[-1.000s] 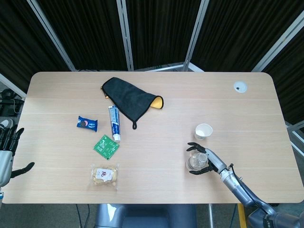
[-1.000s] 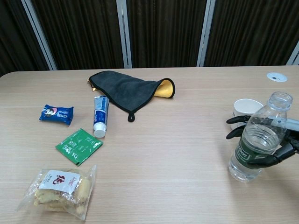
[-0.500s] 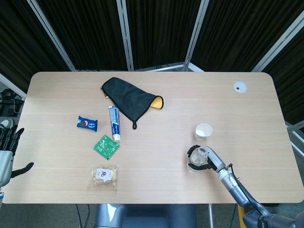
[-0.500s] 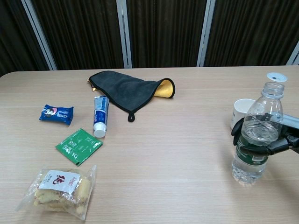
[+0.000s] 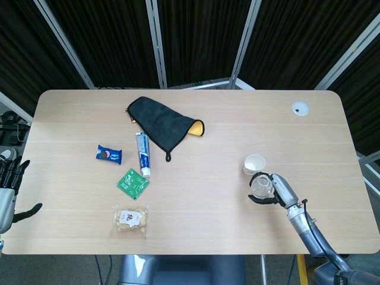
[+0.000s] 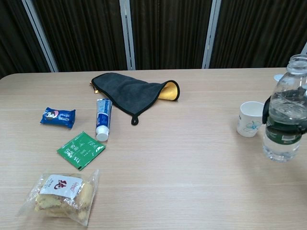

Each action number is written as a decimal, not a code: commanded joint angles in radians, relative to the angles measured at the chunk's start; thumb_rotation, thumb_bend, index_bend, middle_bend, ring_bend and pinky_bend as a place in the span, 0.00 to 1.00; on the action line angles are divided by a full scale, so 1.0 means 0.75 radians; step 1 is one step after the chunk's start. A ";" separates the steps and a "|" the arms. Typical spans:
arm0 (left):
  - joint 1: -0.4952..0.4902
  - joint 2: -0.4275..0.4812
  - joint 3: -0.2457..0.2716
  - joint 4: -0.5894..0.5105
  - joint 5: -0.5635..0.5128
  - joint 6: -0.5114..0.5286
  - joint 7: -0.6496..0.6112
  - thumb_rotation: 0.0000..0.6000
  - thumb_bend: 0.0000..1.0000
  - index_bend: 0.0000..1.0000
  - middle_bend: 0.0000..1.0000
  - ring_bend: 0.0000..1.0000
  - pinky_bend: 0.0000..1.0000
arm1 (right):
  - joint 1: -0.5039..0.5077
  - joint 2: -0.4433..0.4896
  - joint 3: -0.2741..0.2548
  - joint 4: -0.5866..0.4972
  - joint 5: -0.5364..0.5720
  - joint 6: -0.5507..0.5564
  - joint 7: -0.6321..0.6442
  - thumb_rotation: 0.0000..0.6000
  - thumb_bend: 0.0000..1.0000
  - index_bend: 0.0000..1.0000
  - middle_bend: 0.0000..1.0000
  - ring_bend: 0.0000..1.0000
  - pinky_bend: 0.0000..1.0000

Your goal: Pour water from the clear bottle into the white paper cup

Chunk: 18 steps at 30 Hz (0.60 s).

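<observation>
clear bottle [image 6: 287, 115] upright, just beside white paper cup [image 6: 250, 119]

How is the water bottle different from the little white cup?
The clear bottle is see-through with water inside and a green label; the white paper cup is solid white with a small drawing on its side. The bottle stands much taller than the cup. The right hand grips the bottle and holds it off the table; the cup sits on the table, untouched. Both are upright with open tops, side by side.

R hand [image 5: 274, 189] gripping bottle [image 6: 286, 109], L hand [image 5: 8, 185] open
</observation>
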<state>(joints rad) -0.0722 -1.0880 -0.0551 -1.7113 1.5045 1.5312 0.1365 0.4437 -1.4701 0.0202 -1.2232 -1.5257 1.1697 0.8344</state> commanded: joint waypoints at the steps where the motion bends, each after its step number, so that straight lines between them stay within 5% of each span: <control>1: 0.000 0.004 0.000 -0.001 0.003 0.002 -0.007 1.00 0.01 0.00 0.00 0.00 0.00 | -0.004 0.061 0.059 0.009 0.065 0.010 -0.164 1.00 0.61 0.51 0.60 0.54 0.40; 11: -0.003 0.007 -0.002 -0.007 0.002 -0.001 -0.010 1.00 0.00 0.00 0.00 0.00 0.00 | 0.035 0.019 0.145 0.201 0.182 -0.031 -0.582 1.00 0.64 0.50 0.61 0.56 0.43; 18: -0.005 0.003 -0.002 -0.011 -0.006 -0.006 0.007 1.00 0.01 0.00 0.00 0.00 0.00 | 0.097 -0.083 0.144 0.397 0.162 -0.040 -0.896 1.00 0.65 0.50 0.62 0.57 0.44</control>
<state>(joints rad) -0.0757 -1.0857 -0.0569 -1.7192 1.5001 1.5267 0.1415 0.4922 -1.4930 0.1255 -0.9917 -1.3979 1.1418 0.2366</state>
